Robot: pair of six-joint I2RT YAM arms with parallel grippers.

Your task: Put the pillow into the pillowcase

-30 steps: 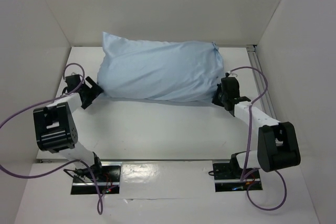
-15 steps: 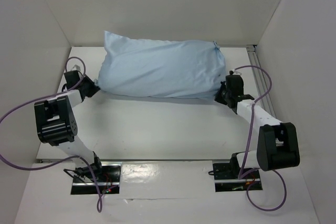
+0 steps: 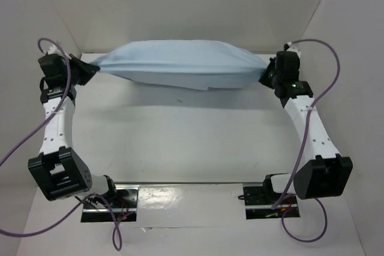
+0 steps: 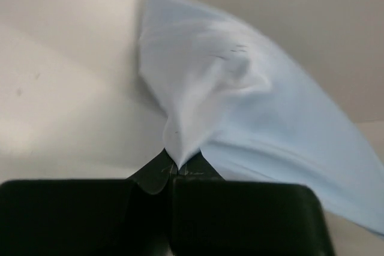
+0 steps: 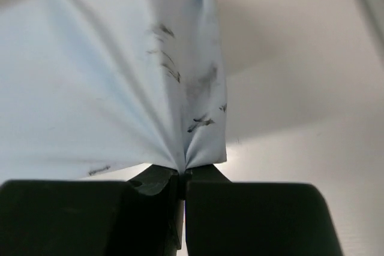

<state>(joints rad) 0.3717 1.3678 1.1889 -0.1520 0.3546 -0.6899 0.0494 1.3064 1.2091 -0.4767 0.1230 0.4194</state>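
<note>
Above table (image 3: 180,142) — pillowcase (image 3: 180,67) taut, left gripper (image 3: 90,68) to right gripper (image 3: 264,75).

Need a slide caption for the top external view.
Left gripper and right gripper each pinch one end of the pale blue fabric pillowcase, holding it taut above the white table.

Left tool (image 3: 90,68), right tool (image 3: 264,75): high, wide apart, closed.
</note>
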